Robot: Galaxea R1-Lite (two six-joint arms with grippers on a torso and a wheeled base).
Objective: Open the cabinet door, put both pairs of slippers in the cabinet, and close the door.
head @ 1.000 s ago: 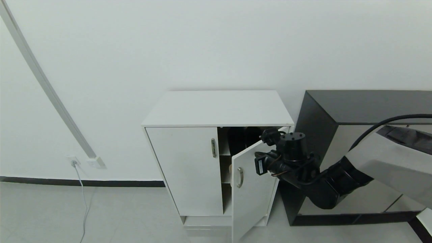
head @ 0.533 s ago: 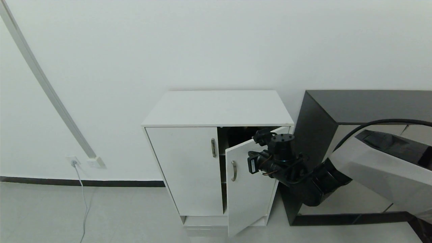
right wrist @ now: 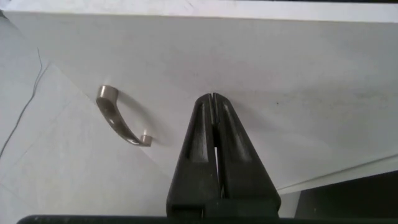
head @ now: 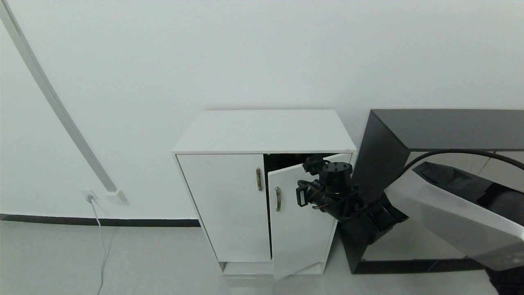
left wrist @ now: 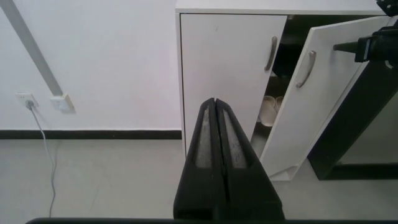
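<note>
The white cabinet (head: 262, 131) stands against the wall. Its left door (head: 225, 205) is closed and its right door (head: 294, 233) stands slightly ajar. My right gripper (right wrist: 213, 98) is shut, its tips against the outer face of the right door, beside the metal handle (right wrist: 121, 118). In the head view that gripper (head: 317, 191) sits at the door's upper right. Through the gap, a pale pair of slippers (left wrist: 269, 109) rests on a shelf inside. My left gripper (left wrist: 214, 102) is shut and holds nothing, hanging above the floor in front of the cabinet.
A dark mirrored unit (head: 430, 127) stands right beside the cabinet. A wall socket with a cable (head: 89, 197) and a sloping conduit (head: 53, 102) are on the wall to the left. Bare grey floor (head: 123, 262) lies in front.
The right door has swung from about half open to nearly closed, with my right gripper moving along against it toward the cabinet.
</note>
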